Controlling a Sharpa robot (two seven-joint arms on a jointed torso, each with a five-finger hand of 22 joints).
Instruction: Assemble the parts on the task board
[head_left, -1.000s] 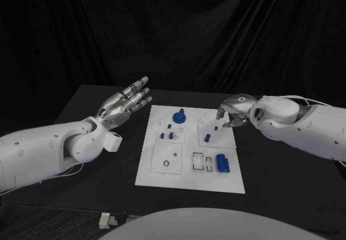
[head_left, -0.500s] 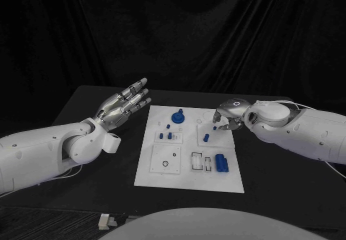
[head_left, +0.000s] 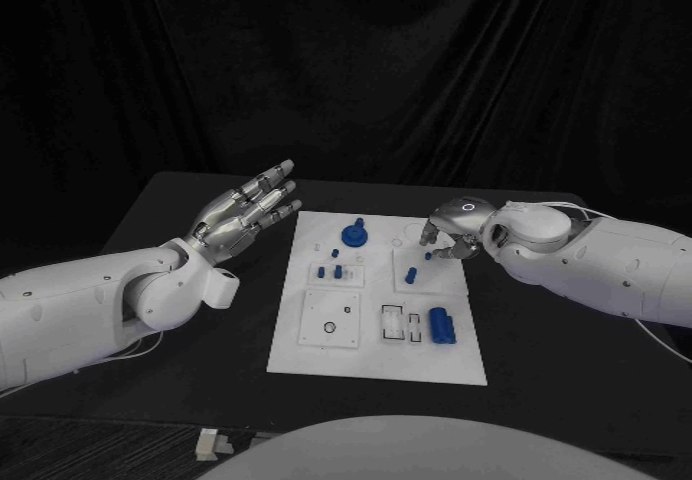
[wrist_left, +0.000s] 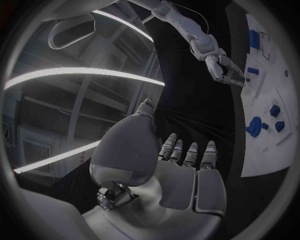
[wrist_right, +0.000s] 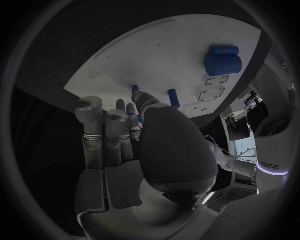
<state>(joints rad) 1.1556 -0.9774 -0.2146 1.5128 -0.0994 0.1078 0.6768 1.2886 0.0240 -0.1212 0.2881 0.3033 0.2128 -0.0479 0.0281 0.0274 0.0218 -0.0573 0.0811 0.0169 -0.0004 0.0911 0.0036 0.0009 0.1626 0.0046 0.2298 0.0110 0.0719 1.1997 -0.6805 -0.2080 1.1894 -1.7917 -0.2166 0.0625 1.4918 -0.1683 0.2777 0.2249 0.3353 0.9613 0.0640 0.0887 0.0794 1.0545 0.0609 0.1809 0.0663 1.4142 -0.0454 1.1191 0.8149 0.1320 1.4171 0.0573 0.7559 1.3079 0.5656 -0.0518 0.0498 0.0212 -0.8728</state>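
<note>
Head view has my right hand (head_left: 451, 232) hanging over the far right part of the flat white rectangular task board (head_left: 378, 362), fingers curled downward toward the small blue peg-like parts (head_left: 411, 274) lying on that panel. Whether a fingertip already touches or pinches a peg I cannot tell; the right wrist view puts my fingers (wrist_right: 103, 132) close above the board with short blue pegs just beyond them, contact unclear. I judge the hand sits here because those loose pegs are what needs picking up and seating. A round blue knobbed part (head_left: 355, 235) stands at the far middle of the board, and a larger blue cylinder (head_left: 443, 326) lies near the right edge, closer to me. My left hand (head_left: 248, 207) is raised beside the board's left edge, released, palm open and fingers spread, holding nothing and clear of the work.
</note>
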